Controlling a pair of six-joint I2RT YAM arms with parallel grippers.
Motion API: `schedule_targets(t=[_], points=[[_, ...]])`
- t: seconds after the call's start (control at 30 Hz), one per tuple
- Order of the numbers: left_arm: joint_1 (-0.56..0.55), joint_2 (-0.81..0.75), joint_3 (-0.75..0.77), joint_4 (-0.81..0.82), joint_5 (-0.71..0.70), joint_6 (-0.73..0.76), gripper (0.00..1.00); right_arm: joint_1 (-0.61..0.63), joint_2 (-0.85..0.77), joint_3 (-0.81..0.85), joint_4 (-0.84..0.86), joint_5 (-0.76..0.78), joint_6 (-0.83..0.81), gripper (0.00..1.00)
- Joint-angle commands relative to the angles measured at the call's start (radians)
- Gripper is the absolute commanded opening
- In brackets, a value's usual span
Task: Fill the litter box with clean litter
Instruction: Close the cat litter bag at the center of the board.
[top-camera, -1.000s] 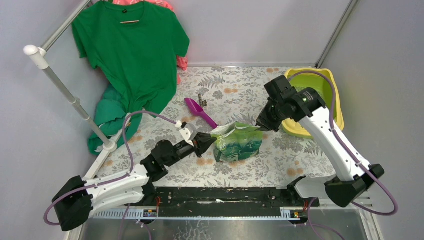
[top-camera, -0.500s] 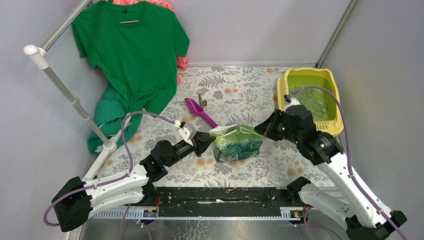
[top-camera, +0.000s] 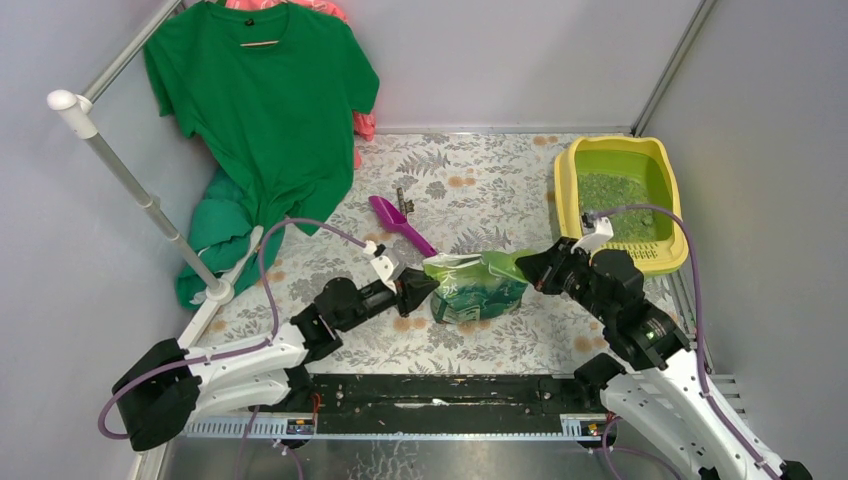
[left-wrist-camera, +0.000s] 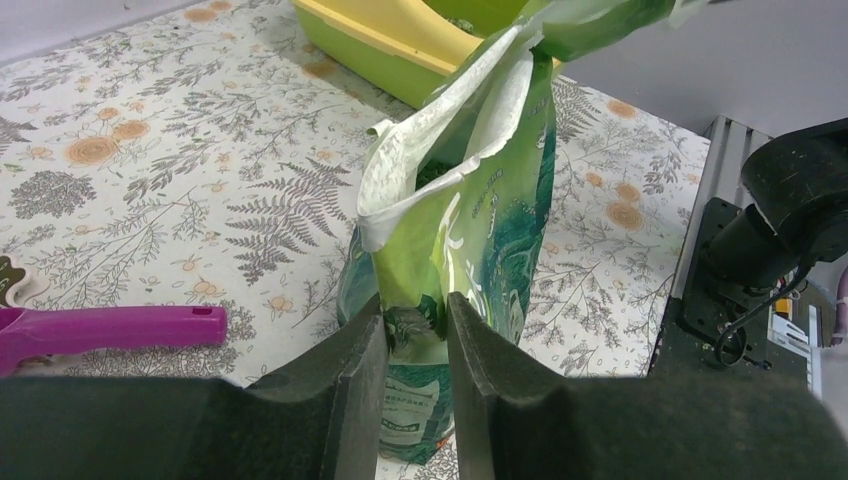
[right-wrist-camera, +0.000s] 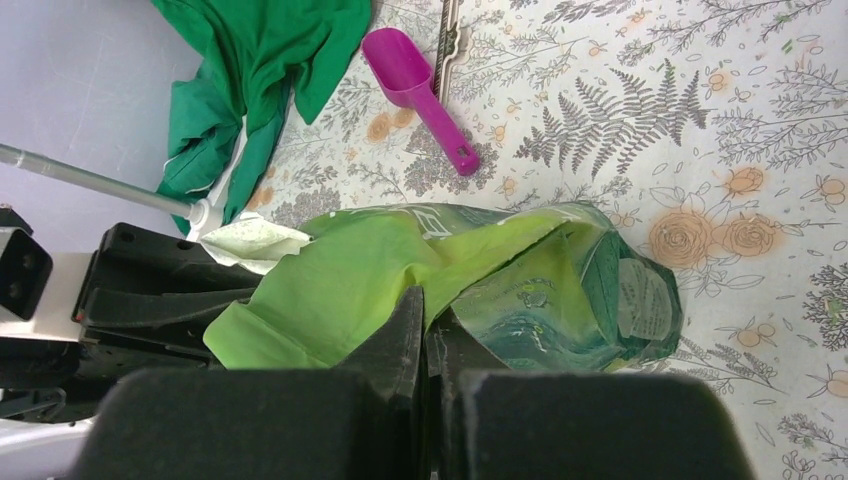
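Overhead, the box (top-camera: 562, 190) sits at the far right corner of the table (top-camera: 470, 180) with litter (top-camera: 612, 195) spread inside, well apart from the scoop (top-camera: 398, 222); the bag (top-camera: 475, 290) stands mid-table between the left claw (top-camera: 418, 287) at its left side and the right claw (top-camera: 535, 270) at its top flap. Left wrist: jaws part-way apart with the bag's upper side edge between them, cannot tell if they press it. Right wrist: jaws pressed together, pinching the bag's pale green flap.
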Motion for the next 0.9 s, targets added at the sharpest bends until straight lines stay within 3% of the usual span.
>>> schedule_targets(t=[0.0, 0.3, 0.57, 0.87], points=[[-0.005, 0.007, 0.053, 0.041, -0.005, -0.003, 0.33, -0.006, -0.077, -0.042, 0.125, 0.116, -0.069, 0.0], [-0.005, 0.08, 0.08, 0.06, -0.058, 0.012, 0.21, -0.007, -0.286, -0.238, 0.168, 0.142, -0.064, 0.0], [-0.004, 0.075, 0.061, 0.059, -0.104, 0.026, 0.15, -0.006, -0.364, -0.377, 0.197, 0.193, -0.025, 0.0], [0.005, 0.025, 0.105, -0.085, -0.095, -0.001, 0.22, -0.006, -0.325, -0.44, 0.256, 0.216, -0.031, 0.0]])
